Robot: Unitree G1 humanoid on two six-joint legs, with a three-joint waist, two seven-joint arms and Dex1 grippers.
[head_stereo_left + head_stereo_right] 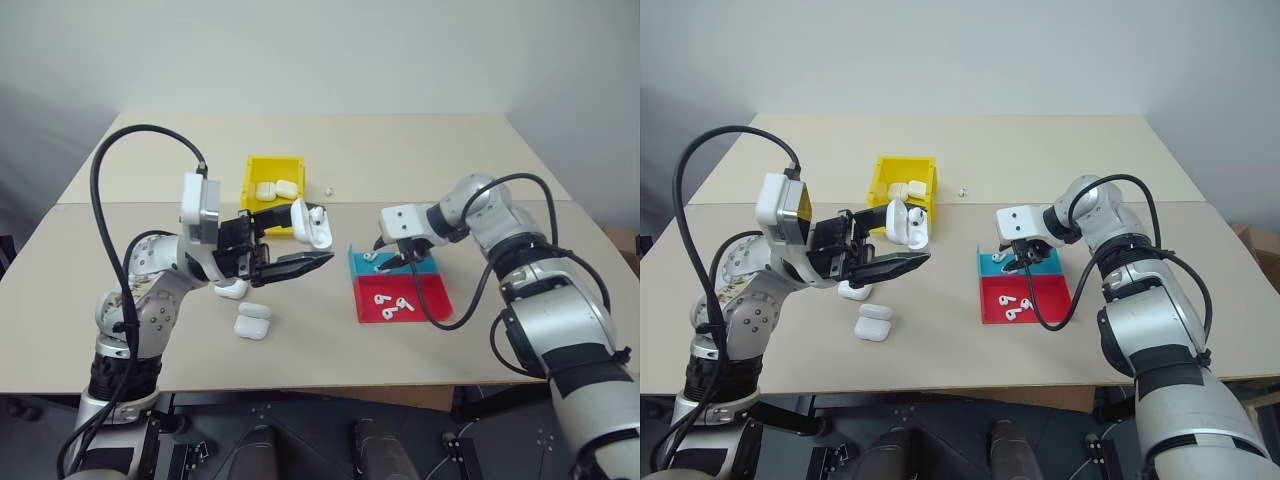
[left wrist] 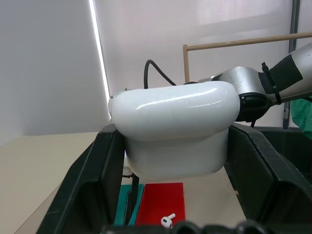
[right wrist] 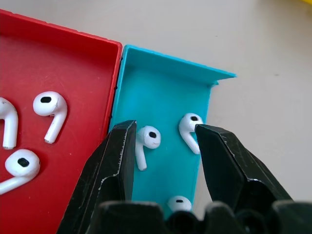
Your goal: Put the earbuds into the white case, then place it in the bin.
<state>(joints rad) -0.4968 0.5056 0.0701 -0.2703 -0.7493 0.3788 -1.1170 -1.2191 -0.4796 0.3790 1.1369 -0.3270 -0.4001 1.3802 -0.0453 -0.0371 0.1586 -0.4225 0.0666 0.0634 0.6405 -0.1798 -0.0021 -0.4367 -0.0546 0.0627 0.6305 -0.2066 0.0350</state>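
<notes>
Head view: my left gripper, partly open, holds one glossy white case, lid flipped up, just in front of the yellow bin; two cases lie in it, two on the table.

Right wrist view: my right gripper, fingers parted and holding nothing, straddles three smooth earbuds in the cyan tray; three more lie in the red tray.

**Camera Arrangement**

Head stereo pair: mounted high, facing forward and down over the table; wide coverage, both arms in frame. Same scene in both eyes, shifted slightly sideways between them.

Left wrist: very close behind the white case, looking roughly level across the table toward the right side; shares the red tray and the right arm with the head pair.

Right wrist: steeply downward, very near the cyan tray and red tray; both trays shared with the head views.
</notes>
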